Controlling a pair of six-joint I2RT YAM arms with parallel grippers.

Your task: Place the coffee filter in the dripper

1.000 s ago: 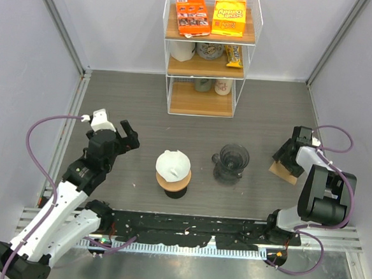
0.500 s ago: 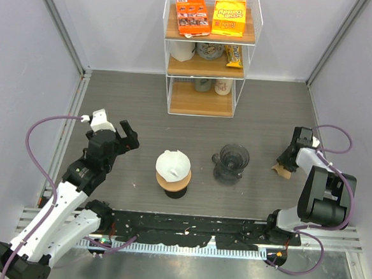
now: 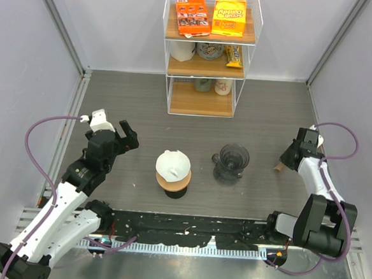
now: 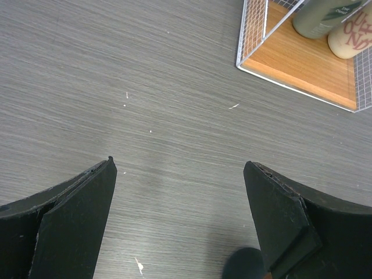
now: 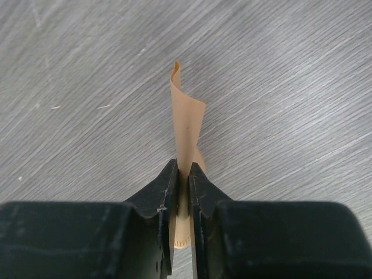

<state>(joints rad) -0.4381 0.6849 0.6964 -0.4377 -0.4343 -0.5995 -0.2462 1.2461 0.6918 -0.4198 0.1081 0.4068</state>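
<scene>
A gray wood-grain tabletop (image 3: 271,113), closed in by pale panels, is seen from above with two white-and-black robot arms bolted at its near edge. At the far edge stands a white wire shelf rack (image 3: 168,61) with three wooden shelves. An orange snack box (image 3: 192,17) and a yellow snack box (image 3: 229,16) lie side by side on the top shelf, with cups on the shelves below.

The left arm (image 3: 67,195) reaches up the left side of the tabletop. The left fingers (image 3: 129,135) are spread wide over bare wood grain and hold nothing; in the left wrist view a corner of the rack shows beyond them. The right arm (image 3: 320,187) bends along the right side, its wrist turned inward.

Near the middle of the tabletop a dark dripper (image 3: 233,161) stands upright. Just to its left a white cone (image 3: 173,164) sits on a round brown base (image 3: 173,184).

The right fingers (image 5: 168,183) are drawn nearly together, pinching the brown paper coffee filter (image 5: 187,128). In the right wrist view the filter stands on edge between them. It reaches forward past the tips, with its far corner curled over. From above, only a thin brown sliver of it shows just beside the fingers. The filter is at the right side of the tabletop, well apart from the dripper and not yet in it. Whether its lower edge touches the tabletop cannot be told.
</scene>
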